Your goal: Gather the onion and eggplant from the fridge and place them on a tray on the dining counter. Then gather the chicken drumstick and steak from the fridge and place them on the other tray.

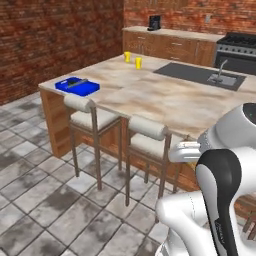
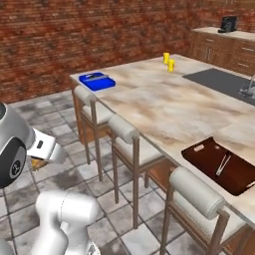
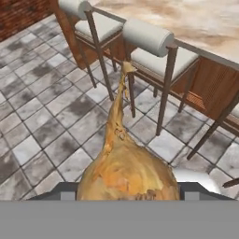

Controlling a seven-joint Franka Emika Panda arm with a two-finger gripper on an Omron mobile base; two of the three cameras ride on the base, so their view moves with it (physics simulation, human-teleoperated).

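Golden-orange, the rounded onion [image 3: 127, 172] sits clamped between the gripper's [image 3: 126, 198] jaws, its narrow end pointing ahead toward the bar stools. In the right base view a sliver of it [image 2: 39, 163] shows below the white hand, low over the grey tiled floor [image 2: 64, 174] and well apart from the counter top.

Risks:
- The load is round and tapering. A fast swing or lift may let it slip from the jaws and drop to the tiles.
- The flat dark brown rectangular tray [image 2: 219, 167] with handle slots lies on the beige marbled dining counter [image 2: 164, 107], near its edge. A thin pale utensil-like item [image 2: 222, 164] already rests in it; setting down on top of it may leave the onion unstable.
- A low approach may strike the cushioned wooden bar stools [image 2: 196, 199] lined along the counter edge directly between hand and tray. The hand must rise above their padded backrests first.

Other items: a blue tray [image 2: 97, 80] at the far corner, two yellow cups [image 2: 169, 62], and the inset sink section [image 1: 200, 75]. None lies near the brown tray.
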